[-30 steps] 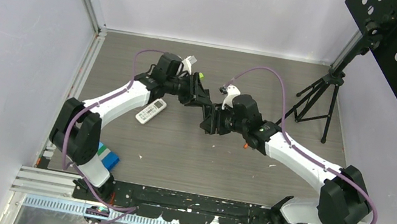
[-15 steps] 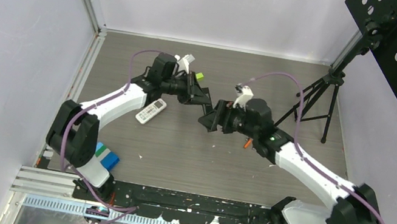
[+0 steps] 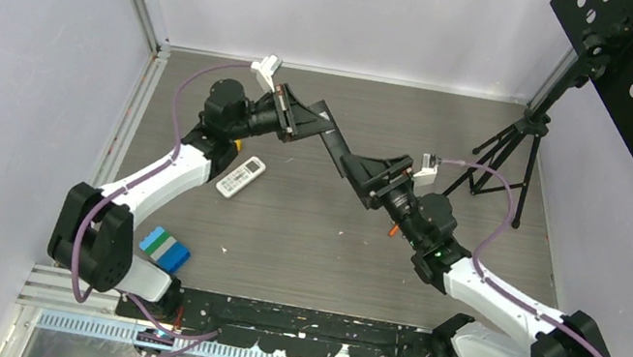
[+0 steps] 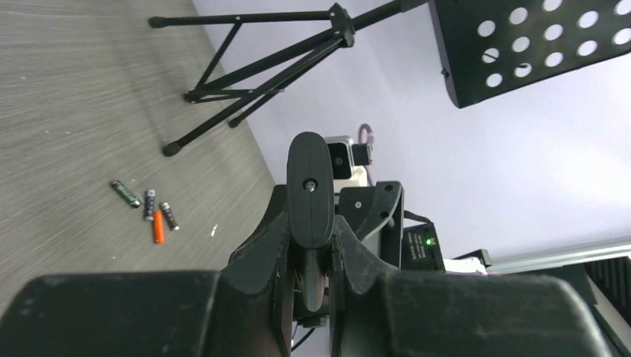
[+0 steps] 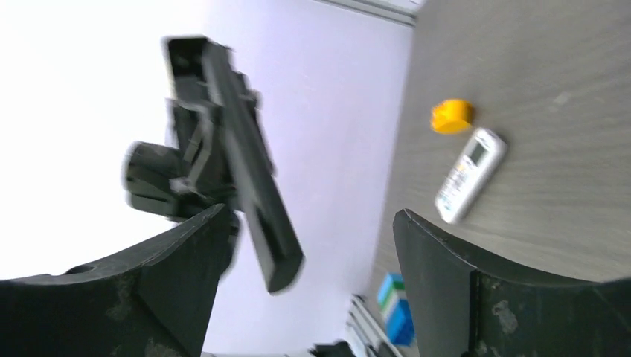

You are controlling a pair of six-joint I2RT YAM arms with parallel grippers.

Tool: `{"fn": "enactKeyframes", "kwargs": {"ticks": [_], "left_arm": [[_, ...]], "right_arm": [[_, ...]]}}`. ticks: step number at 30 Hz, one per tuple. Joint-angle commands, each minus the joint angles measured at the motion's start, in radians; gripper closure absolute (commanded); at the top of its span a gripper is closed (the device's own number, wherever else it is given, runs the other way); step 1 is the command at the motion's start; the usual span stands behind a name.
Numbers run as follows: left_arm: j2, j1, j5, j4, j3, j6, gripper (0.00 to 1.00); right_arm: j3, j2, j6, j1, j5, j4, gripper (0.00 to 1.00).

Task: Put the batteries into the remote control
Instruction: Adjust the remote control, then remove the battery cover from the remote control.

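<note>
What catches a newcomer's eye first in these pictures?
A black remote, clamped in the left gripper, hangs above the middle of the table, with the right gripper open near its far end. On the table lie a white remote, left of centre, and the batteries, one orange, by the right arm.

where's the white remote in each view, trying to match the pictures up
top external: the white remote lies on the table, left of centre.
left wrist: not in it.
right wrist: white remote at the right, on the table, just below a yellow thing.
shared landmark: the black remote held in the left gripper shows in all three views.
</note>
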Motion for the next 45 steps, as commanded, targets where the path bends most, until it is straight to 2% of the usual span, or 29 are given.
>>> {"fn": "enactKeyframes", "kwargs": {"ticks": [1,4,10,16,22,24,28,37,45], "left_arm": [[-0.013,-0.001,-0.009,0.307,-0.056,-0.173,1.0],[-0.019,-0.001,-0.024,0.333,-0.074,-0.2,1.0],[-0.041,-0.001,-0.046,0.328,-0.083,-0.241,1.0],[-0.047,-0.002,-0.05,0.312,-0.085,-0.248,1.0],[-0.022,-0.014,-0.052,0.324,-0.056,-0.25,1.0],[-0.014,-0.015,-0.055,0.342,-0.05,-0.263,1.0],[-0.01,-0.015,-0.077,0.352,-0.025,-0.272,1.0],[0.004,0.033,-0.128,0.334,0.046,-0.271,1.0],[-0.02,0.086,-0.177,0.344,0.024,-0.254,1.0]], "right_arm": [[0.027,0.069,0.135,0.008,0.082,0.383,0.17],[0.031,0.12,0.157,0.008,0.062,0.496,0.22],[0.071,0.175,0.166,0.008,0.025,0.515,0.38],[0.113,0.174,0.12,0.008,-0.034,0.466,0.5],[0.14,0.18,0.102,0.008,-0.069,0.395,0.55],[0.136,0.18,0.108,0.008,-0.067,0.38,0.68],[0.106,0.156,0.108,0.007,-0.041,0.347,0.8],[0.009,0.091,0.053,0.0,-0.039,0.325,0.84],[-0.044,0.087,0.069,-0.004,-0.027,0.351,0.82]]}}
